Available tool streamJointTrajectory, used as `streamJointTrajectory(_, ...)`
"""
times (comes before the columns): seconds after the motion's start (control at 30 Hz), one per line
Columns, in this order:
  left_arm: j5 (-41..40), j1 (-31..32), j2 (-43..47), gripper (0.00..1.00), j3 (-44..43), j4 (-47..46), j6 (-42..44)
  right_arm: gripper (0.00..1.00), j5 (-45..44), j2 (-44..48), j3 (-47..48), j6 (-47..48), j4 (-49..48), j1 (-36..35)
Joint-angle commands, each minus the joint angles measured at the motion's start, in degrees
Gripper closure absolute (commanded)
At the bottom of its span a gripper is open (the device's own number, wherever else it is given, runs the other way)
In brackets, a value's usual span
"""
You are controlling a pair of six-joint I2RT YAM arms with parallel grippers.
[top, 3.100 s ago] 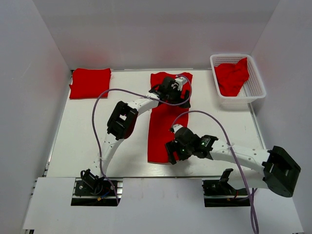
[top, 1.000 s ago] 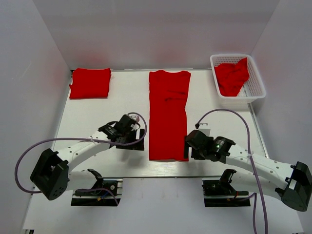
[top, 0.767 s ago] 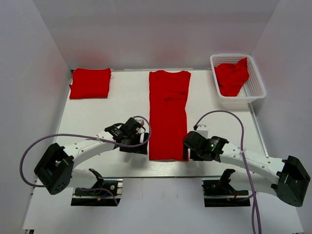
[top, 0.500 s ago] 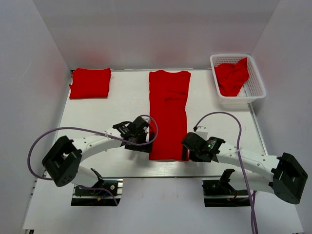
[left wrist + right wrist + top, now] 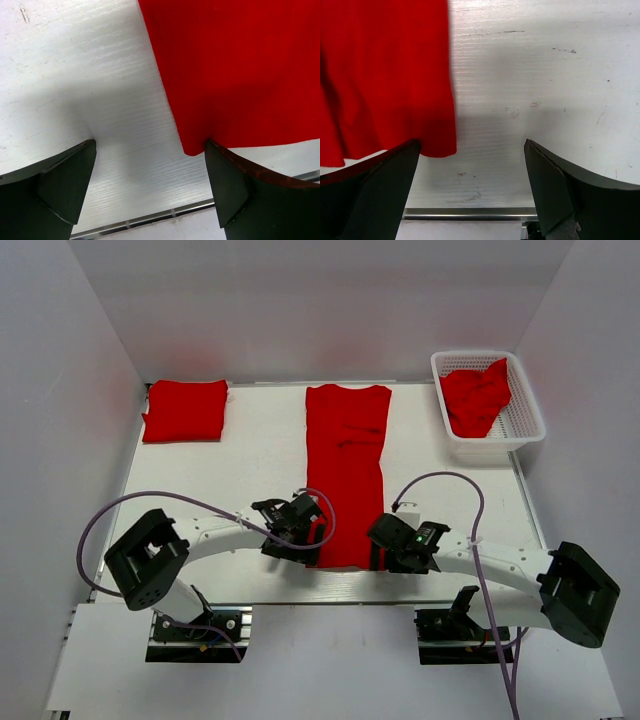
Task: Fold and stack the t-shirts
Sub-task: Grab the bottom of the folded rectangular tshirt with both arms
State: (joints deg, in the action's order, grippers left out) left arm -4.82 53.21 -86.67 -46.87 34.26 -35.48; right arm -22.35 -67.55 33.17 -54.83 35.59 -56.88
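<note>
L claw (image 5: 149,146) and R claw (image 5: 471,143) both gape, each straddling a near hem corner of the shirt (image 5: 345,470) (cloth by the inner finger). Its long axis runs straight away from both, equally near; contact w/ cloth unclear.

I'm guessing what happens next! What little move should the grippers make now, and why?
Probably close both. The left gripper and right gripper are open, each with a near corner of the long red cloth t-shirt between its jaws; pinching them readies the fold.
</note>
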Motion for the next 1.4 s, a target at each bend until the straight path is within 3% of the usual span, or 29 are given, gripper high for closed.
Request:
streamJointTrajectory(0.0, -1.9, 1.3, -1.7, 0.02, 0.8, -0.3, -2.7, 0.1, -1.0, -1.4, 0.1, 0.1, -1.6, -0.2)
streamJointTrajectory(0.2, -3.0, 2.3, -2.9, 0.08, 0.8, -2.8, -3.9, 0.1, -0.9, -2.2, 0.1, 0.2, -1.7, -0.2)
streamJointTrajectory(0.33, -2.4, 2.3, -4.1, 0.23, 0.8, -3.4, -3.9, 0.1, -1.1, -1.5, 0.1, 0.6, -2.5, -0.2)
streamJointTrajectory(0.53, -0.3, 2.9, -5.3, 0.35, 1.4, -5.3, -3.9, 0.22, 0.7, -0.7, -0.7, 3.7, -7.4, -0.2)
streamJointTrajectory(0.57, 0.3, 2.9, -5.3, 0.39, 2.0, -5.8, -3.9, 0.29, 0.8, -0.9, -0.8, 4.8, -7.7, -0.2)
streamJointTrajectory(0.77, 1.9, 3.4, -5.3, 0.55, 3.5, -8.5, -4.4, 0.45, 2.6, -2.8, -1.4, 6.1, -9.8, -0.2)
streamJointTrajectory(0.87, 2.4, 3.4, -5.3, 0.65, 4.1, -8.5, -4.9, 0.62, 3.6, -3.7, -1.5, 6.4, -10.0, -0.2)
streamJointTrajectory(0.9, 2.4, 3.4, -5.3, 0.74, 4.1, -8.5, -4.9, 0.7, 3.8, -3.8, -1.5, 6.7, -10.2, -0.1)
streamJointTrajectory(0.97, 3.0, 3.4, -4.8, 0.88, 4.6, -9.0, -4.9, 0.77, 4.5, -4.0, -1.8, 6.9, -10.4, -0.2)
streamJointTrajectory(1.0, 3.0, 3.4, -4.8, 1.0, 5.1, -9.6, -4.9, 0.87, 4.9, -3.6, -2.0, 7.1, -10.4, -0.2)
streamJointTrajectory(1.1, 3.5, 3.4, -3.2, 1.0, 5.1, -9.6, -4.9, 1.0, 5.9, -2.7, -2.0, 7.5, -10.4, -0.2)
streamJointTrajectory(1.37, 2.7, 3.4, 7.8, 1.0, 5.1, -7.5, -6.7, 1.0, 8.1, 2.1, -1.0, 6.8, -8.1, -0.3)
